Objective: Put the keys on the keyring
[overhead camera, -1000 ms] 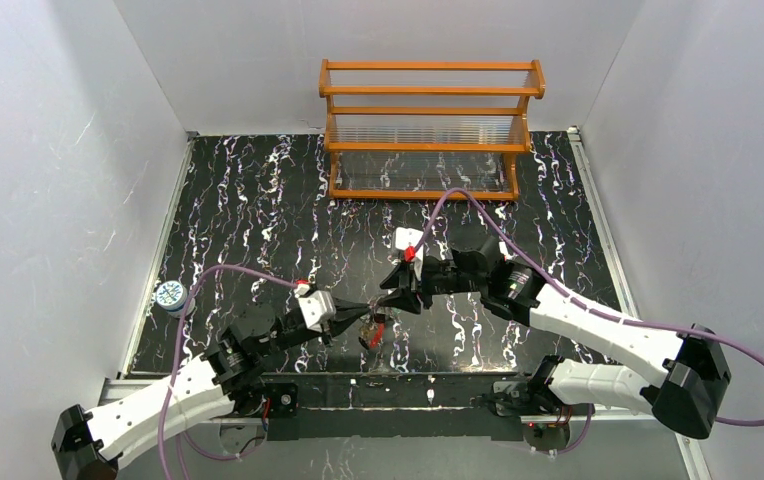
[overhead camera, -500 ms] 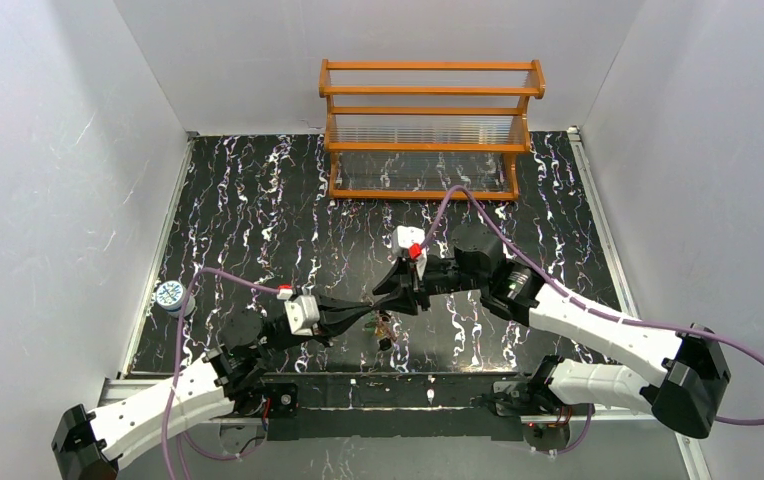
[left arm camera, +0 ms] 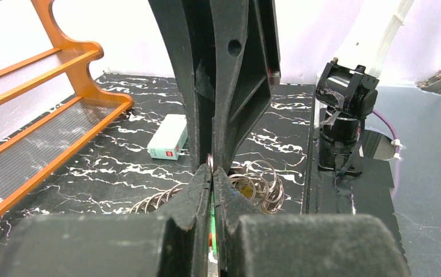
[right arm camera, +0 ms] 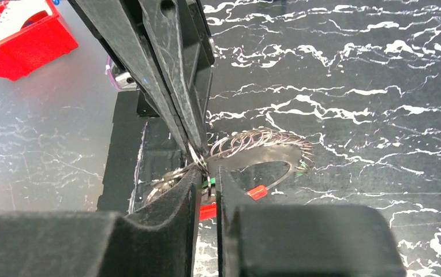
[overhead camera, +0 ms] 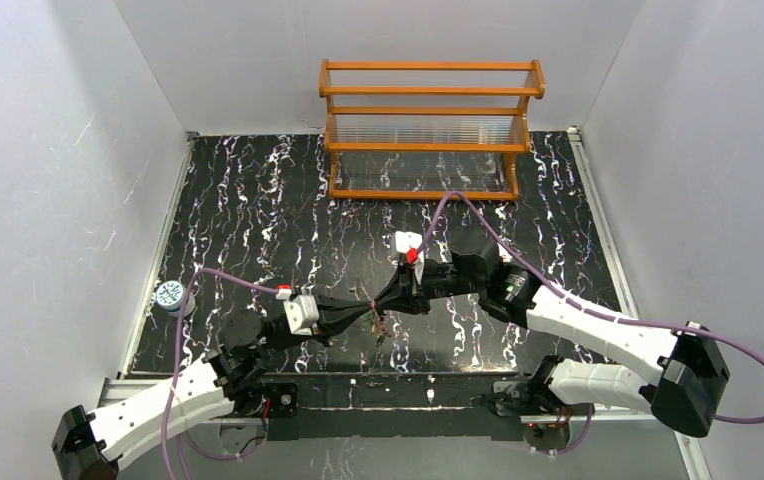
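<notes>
My two grippers meet tip to tip over the near middle of the table. The left gripper (overhead camera: pixel 369 312) (left arm camera: pixel 212 171) is shut on a thin metal ring of the keyring (overhead camera: pixel 379 326). A sliver of a green key (left arm camera: pixel 211 203) shows between its fingers, and a yellow key (left arm camera: pixel 243 186) lies among the loose rings (left arm camera: pixel 262 183) behind. The right gripper (overhead camera: pixel 379 305) (right arm camera: pixel 206 174) stands narrowly open around the same ring, with a green key head (right arm camera: pixel 208 184) in the gap. The chain of rings (right arm camera: pixel 258 140) and a red piece (right arm camera: pixel 257 192) hang beyond it.
An orange rack (overhead camera: pixel 428 130) stands at the back of the table. A small white box (left arm camera: pixel 169 144) lies on the table behind the grippers. A round blue-and-white thing (overhead camera: pixel 169 295) sits at the left edge. A red bin (right arm camera: pixel 16 34) stands off the table.
The left gripper has carried the keyring bunch up a little. The right gripper's jaws have narrowed around a ring.
</notes>
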You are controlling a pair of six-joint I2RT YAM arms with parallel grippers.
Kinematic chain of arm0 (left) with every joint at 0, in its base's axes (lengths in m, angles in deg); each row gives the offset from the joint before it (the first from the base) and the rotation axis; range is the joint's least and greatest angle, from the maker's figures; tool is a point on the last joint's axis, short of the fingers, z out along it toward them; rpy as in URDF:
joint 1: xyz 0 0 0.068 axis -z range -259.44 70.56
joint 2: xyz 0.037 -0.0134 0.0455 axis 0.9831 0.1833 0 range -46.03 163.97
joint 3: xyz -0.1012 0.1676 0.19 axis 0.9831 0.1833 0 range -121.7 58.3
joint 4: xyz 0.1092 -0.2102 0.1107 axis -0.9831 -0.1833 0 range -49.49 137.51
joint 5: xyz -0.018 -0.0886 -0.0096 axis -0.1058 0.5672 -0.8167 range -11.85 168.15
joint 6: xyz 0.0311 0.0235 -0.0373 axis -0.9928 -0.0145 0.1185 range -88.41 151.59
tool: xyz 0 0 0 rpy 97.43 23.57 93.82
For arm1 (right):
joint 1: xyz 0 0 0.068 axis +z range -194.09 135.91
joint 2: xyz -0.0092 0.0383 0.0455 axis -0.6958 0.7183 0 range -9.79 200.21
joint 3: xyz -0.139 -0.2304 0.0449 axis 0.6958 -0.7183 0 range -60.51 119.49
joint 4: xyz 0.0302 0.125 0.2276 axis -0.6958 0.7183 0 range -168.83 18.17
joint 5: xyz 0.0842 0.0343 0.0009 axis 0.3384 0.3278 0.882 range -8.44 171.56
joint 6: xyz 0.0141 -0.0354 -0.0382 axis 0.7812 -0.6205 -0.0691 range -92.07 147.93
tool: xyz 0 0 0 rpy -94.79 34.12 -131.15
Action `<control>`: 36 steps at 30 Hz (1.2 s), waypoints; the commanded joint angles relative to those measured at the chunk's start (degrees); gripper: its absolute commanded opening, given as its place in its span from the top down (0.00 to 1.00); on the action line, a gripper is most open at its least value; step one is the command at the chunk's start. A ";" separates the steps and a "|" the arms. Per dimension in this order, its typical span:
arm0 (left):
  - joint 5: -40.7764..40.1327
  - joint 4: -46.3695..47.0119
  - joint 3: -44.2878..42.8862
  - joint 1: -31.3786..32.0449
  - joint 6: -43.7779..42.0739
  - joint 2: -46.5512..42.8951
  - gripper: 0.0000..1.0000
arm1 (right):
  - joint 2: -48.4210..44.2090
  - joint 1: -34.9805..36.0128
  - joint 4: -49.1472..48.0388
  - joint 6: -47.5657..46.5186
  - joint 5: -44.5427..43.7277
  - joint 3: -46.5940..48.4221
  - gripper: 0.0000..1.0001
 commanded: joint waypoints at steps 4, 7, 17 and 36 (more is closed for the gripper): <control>0.71 4.65 -0.81 0.08 -0.21 -1.15 1.00 | -1.37 -0.19 -0.35 -1.68 -2.01 -0.92 0.98; 0.66 4.67 -0.72 0.08 -0.15 -1.15 1.00 | -2.02 -0.20 -0.93 -1.71 -1.75 -1.16 0.99; -2.65 -7.35 -4.67 0.08 -4.47 -2.44 0.69 | -0.38 -0.18 9.72 -6.39 -2.03 4.96 0.99; -4.66 -47.25 -25.72 0.09 -17.67 9.65 0.64 | 10.94 -0.07 29.49 -10.68 -5.08 20.00 0.99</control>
